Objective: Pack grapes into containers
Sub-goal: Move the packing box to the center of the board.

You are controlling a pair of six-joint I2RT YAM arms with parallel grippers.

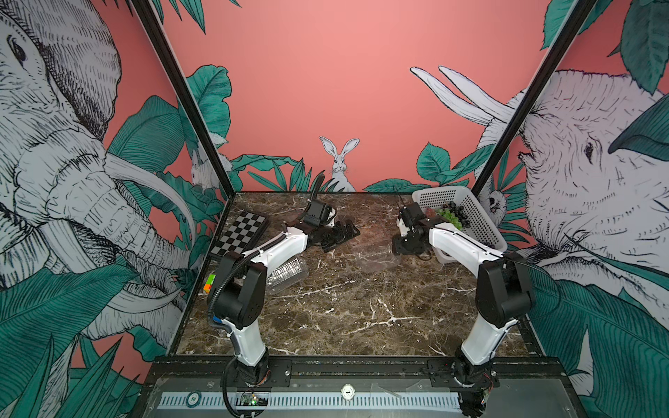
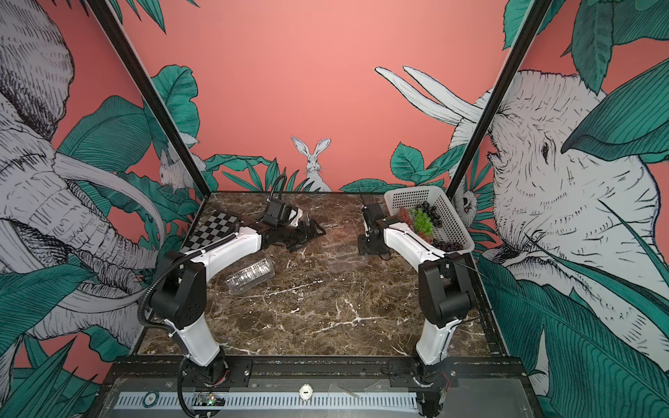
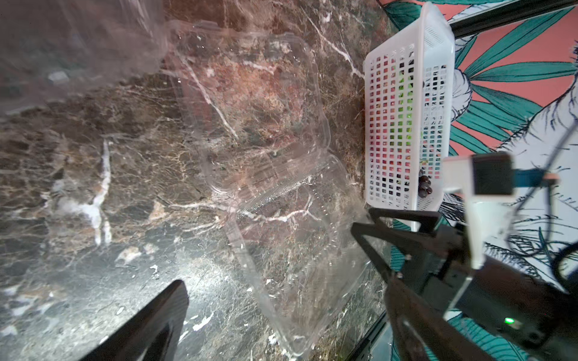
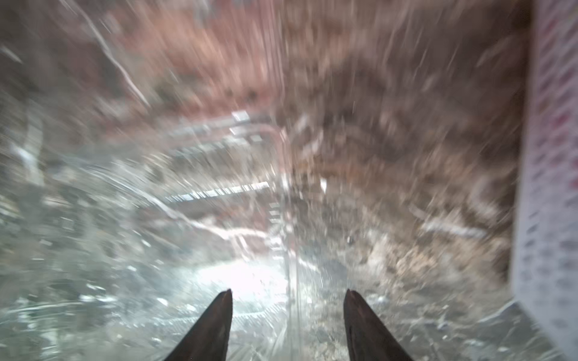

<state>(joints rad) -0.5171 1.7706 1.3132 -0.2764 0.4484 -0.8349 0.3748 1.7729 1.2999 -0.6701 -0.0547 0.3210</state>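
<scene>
An open clear container [image 1: 374, 251] [image 3: 281, 187] lies mid-table with nothing in it. My left gripper [image 1: 347, 233] [image 3: 287, 297] hangs wide open just left of it, and one corner of the container shows between its fingers in the left wrist view. My right gripper [image 1: 400, 248] [image 4: 287, 293] points down at the container's right end, jaws apart over blurred clear plastic and holding nothing. A closed clear container [image 1: 287, 275] lies by the left arm. Green grapes [image 1: 450, 217], dark grapes [image 1: 452, 208] and red grapes [image 1: 430, 211] sit in the white basket [image 1: 481, 224].
The basket stands at the back right against the wall, partly hidden by the right arm. A folded chessboard [image 1: 242, 231] and a colour cube [image 1: 209, 284] lie along the left wall. Blurred clear plastic [image 3: 78, 47] sits close to the left wrist camera.
</scene>
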